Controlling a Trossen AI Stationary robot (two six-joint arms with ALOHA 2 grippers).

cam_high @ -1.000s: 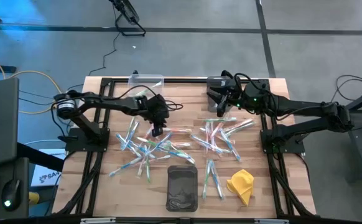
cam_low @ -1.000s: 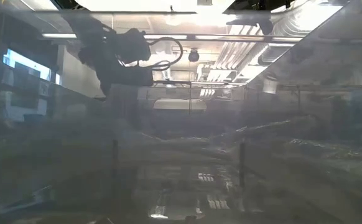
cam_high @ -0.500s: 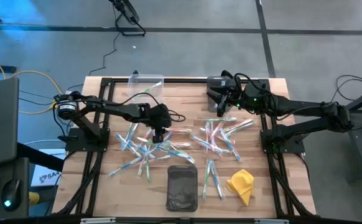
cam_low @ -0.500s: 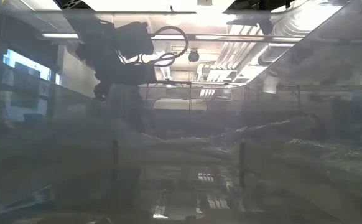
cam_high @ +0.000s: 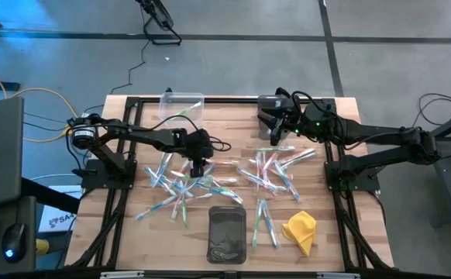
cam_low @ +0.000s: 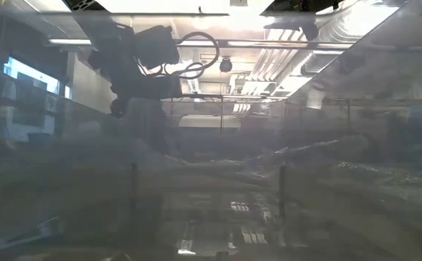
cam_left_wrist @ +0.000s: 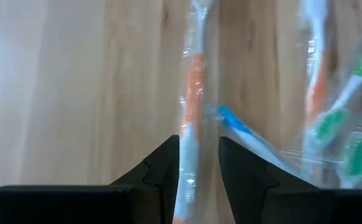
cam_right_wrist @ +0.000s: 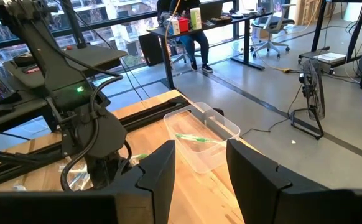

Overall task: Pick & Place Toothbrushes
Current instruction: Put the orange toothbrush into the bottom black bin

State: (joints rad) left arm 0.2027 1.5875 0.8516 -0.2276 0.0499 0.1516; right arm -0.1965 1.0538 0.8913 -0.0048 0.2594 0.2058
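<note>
L gripper [cam_high: 198, 166] is down over the left scatter of toothbrushes [cam_high: 180, 184] on the wooden table [cam_high: 125, 225]. In the left wrist view its two fingers [cam_left_wrist: 162, 171] straddle one wrapped brush with an orange-red handle [cam_left_wrist: 194, 87], which runs lengthwise through the narrow gap. Fingers sit partly spread, either side of the brush; can't tell if they touch it yet, so I'd call it a line-up for a pinch, not a grip. A blue-accented brush [cam_left_wrist: 234, 121] crosses just beside it and green ones [cam_left_wrist: 330, 121] lie near — prob. why the approach is straight down the orange one's axis, to avoid snagging neighbours.

R gripper [cam_high: 276, 133] hangs above the table's far edge by the right-hand scatter [cam_high: 272, 169], fingers [cam_right_wrist: 162, 171] apart w/ nothing between them. Its wrist cam faces a clear plastic bin [cam_right_wrist: 201, 138] that already has a green-accented brush in it — looks like the drop spot, so this arm seems to be waiting there.

A dark tray [cam_high: 227, 232] and yellow cloth [cam_high: 300, 229] sit at the near edge, well apart from both arms. Most brushes are loose on the table — task is early.
</note>
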